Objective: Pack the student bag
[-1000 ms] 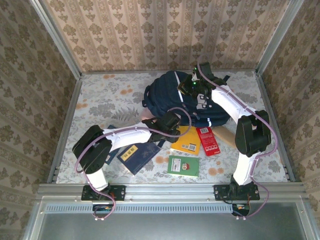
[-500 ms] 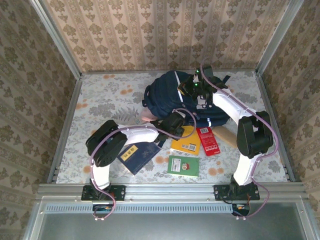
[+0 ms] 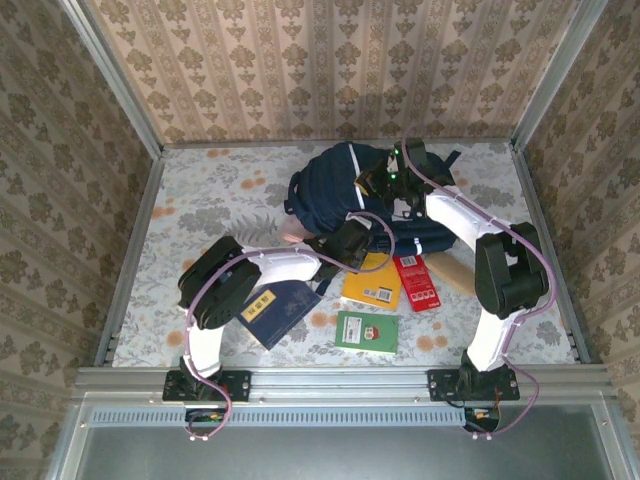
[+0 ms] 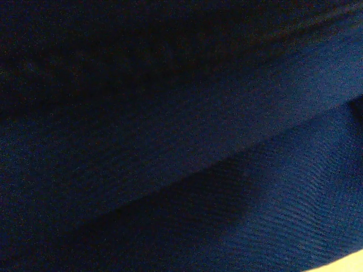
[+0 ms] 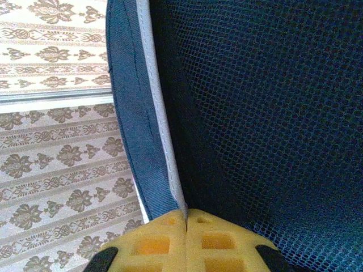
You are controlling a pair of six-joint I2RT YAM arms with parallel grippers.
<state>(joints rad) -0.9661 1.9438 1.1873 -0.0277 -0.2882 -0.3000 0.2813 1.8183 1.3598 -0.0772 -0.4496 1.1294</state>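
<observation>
Step in hand, seemingly: opening the bag. Your right gripper clamps its striped rim; left gripper state can't be told. Next, let go of the rim.

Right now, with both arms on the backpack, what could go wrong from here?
The right end effector pinches just the thin grey-piped rim of the large dark navy fabric backpack. That fabric could slip out and the opening could flop shut.
The left end effector is pressed into the backpack's near side, its camera seeing dark cloth, so it may snag or drag the bag.
The flat yellow book lies right beside the left wrist and could get swept aside.
</observation>
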